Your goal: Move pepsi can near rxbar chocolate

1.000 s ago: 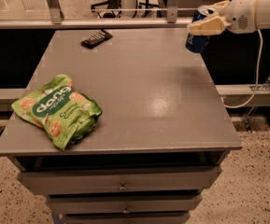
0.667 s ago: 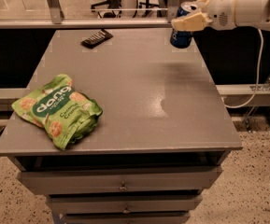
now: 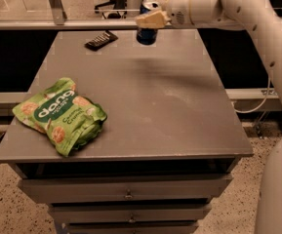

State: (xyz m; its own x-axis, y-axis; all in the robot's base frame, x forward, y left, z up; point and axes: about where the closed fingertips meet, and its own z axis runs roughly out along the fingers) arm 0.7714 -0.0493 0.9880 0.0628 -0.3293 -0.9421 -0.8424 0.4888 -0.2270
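The pepsi can point(image 3: 147, 34) is a small dark blue can with a silver top, held upright just above the far edge of the grey table point(image 3: 145, 106). My gripper point(image 3: 150, 18) reaches in from the right and is shut on the can's upper part. The rxbar chocolate point(image 3: 101, 40) is a flat dark packet lying at the table's far left, a short way left of the can.
A large green "dang" snack bag point(image 3: 60, 115) lies at the front left of the table. My white arm point(image 3: 257, 13) spans the top right. Drawers point(image 3: 126, 191) sit under the tabletop. A metal rail point(image 3: 57, 24) runs behind the table.
My gripper has carried the can leftward along the table's far edge, from the far right corner to a spot close to the dark packet.
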